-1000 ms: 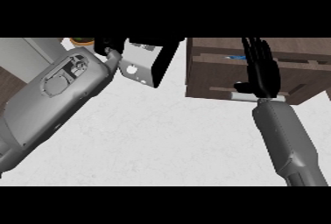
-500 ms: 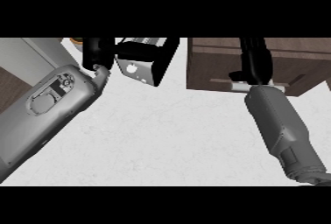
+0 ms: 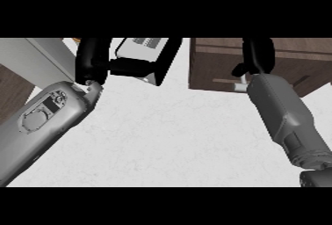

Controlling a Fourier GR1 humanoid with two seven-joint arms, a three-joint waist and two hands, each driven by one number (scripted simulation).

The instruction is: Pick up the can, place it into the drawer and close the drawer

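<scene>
Right hand (image 3: 257,55) reaches straight up over the wooden drawer (image 3: 214,61), fingers straight, holding nothing. Left hand (image 3: 92,61) by the toaster (image 3: 146,55); can't tell its grip.

The white counter (image 3: 175,132) lies bare and open through the middle, between the two grey forearms. At the top centre a white toaster (image 3: 146,55) blocks the way forward, with the left hand (image 3: 91,59) just beside its left side. To the right, a dark wooden drawer (image 3: 285,59) closes off the upper right corner; the right hand (image 3: 257,55) is over it. A grey panel (image 3: 29,57) bounds the upper left.
</scene>
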